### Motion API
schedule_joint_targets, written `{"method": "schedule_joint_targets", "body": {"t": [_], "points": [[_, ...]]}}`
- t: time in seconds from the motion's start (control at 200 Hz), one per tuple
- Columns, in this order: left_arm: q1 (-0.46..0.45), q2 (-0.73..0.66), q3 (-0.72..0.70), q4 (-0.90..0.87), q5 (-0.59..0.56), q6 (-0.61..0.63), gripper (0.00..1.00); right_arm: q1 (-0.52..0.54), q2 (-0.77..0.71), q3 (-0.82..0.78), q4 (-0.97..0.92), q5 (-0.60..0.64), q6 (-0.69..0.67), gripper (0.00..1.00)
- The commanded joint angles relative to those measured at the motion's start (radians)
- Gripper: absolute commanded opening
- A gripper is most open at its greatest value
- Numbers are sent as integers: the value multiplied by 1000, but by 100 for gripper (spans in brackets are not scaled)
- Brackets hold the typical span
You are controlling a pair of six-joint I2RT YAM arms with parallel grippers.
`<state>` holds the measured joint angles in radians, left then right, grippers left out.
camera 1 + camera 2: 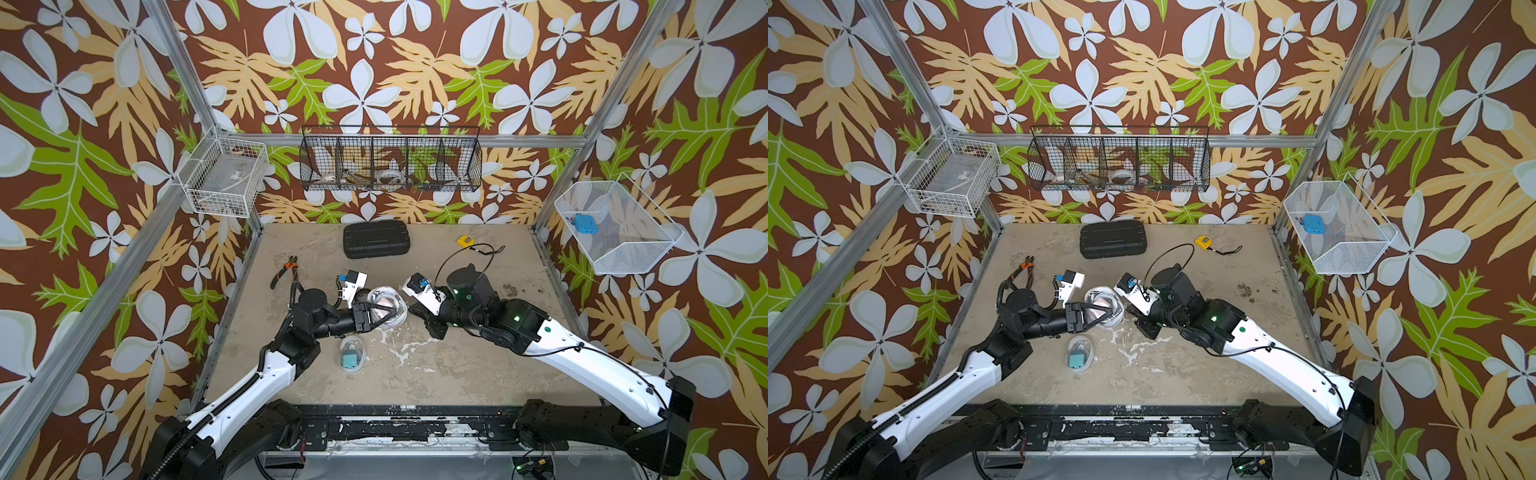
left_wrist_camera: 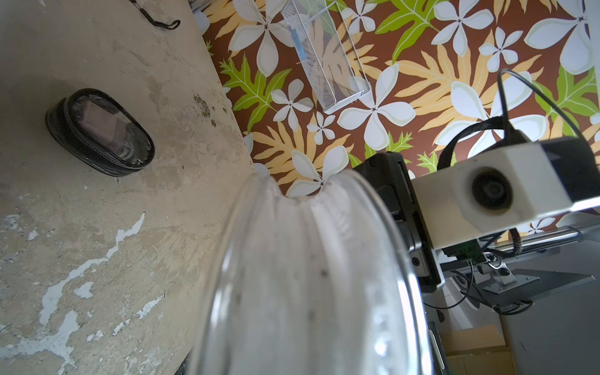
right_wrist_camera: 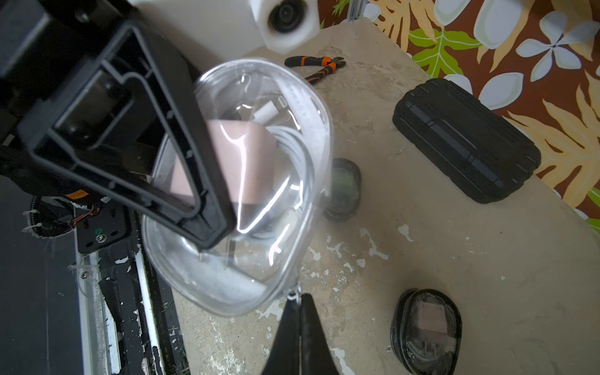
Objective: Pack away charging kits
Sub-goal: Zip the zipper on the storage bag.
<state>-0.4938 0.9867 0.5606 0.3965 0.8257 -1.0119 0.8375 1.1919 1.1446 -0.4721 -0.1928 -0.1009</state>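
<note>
Left hand: you have it part-way open, clamped across the clear oval case, which it holds up off the worktop between the two arms.
Why held so: as I read it, this grip steadies the case so the zip can be drawn against it.
Inside the case: a dusty-pink cube plug and a coiled white cable, both visible through the clear wall.
Right hand: closed all the way, with its tips meeting on the small metal zip pull at the case's rim. The pull looks pinched.
Step in hand: zipping this kit up, I judge. You cannot tell from these views how far the zip has run.
Other kits: a second clear case with a teal plug lies on the worktop near the left arm. A black-rimmed case holding a pink plug lies below the right wrist.
Watch: draw along the rim, or the case may twist out of the left hand's grip.
</note>
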Motion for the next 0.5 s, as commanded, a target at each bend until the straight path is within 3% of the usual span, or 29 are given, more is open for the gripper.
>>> {"method": "schedule_joint_targets", "body": {"t": [0.0, 0.11, 0.35, 0.49], "points": [[-2, 14, -8, -107, 57, 47, 0, -11, -20, 4, 72, 98, 35, 0], [-3, 21, -12, -104, 32, 63, 0, -14, -47, -24, 26, 115, 49, 0], [-47, 27, -22, -100, 97, 86, 0, -13, -93, -108, 131, -6, 67, 0], [-87, 13, -34, -100, 114, 93, 0, -14, -38, -58, 112, 64, 46, 0]]}}
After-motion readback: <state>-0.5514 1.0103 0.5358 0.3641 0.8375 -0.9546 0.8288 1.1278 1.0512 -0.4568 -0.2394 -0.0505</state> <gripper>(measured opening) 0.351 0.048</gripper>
